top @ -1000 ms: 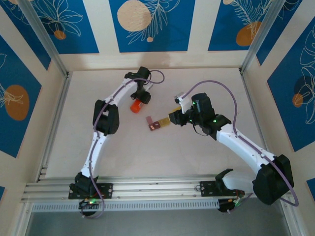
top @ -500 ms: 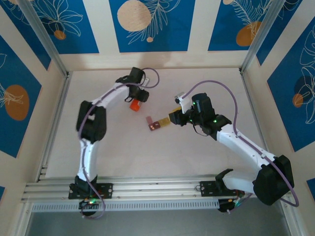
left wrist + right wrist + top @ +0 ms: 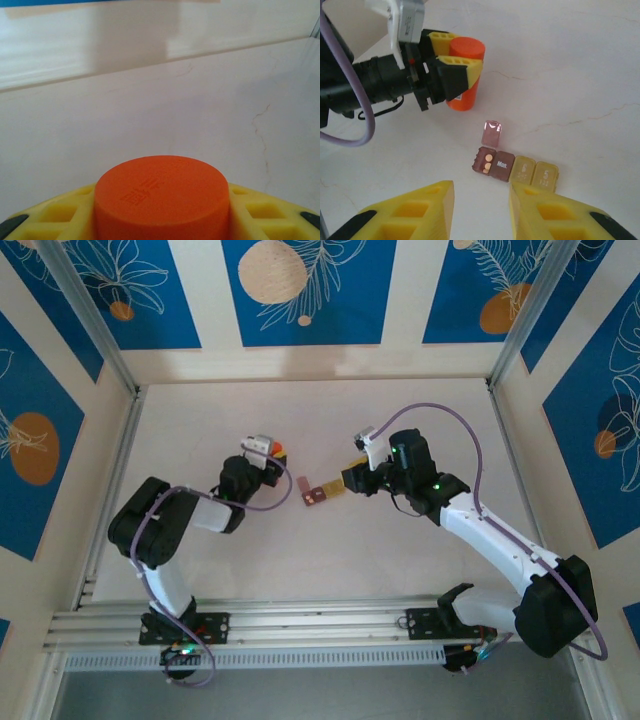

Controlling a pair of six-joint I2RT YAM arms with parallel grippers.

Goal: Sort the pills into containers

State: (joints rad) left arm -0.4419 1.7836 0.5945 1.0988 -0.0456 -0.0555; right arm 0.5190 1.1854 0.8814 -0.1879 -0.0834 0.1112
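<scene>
Left gripper pinches the orange bottle. With the cap on, a fast tilt won't dump contents past the containers, 1 cell open. Right gripper is spread, empty.

White "Mon." on a closed reddish-brown lid of the containers, lettering on the tan lids blurred, embossed marks on the orange bottle cap illegible.
</scene>
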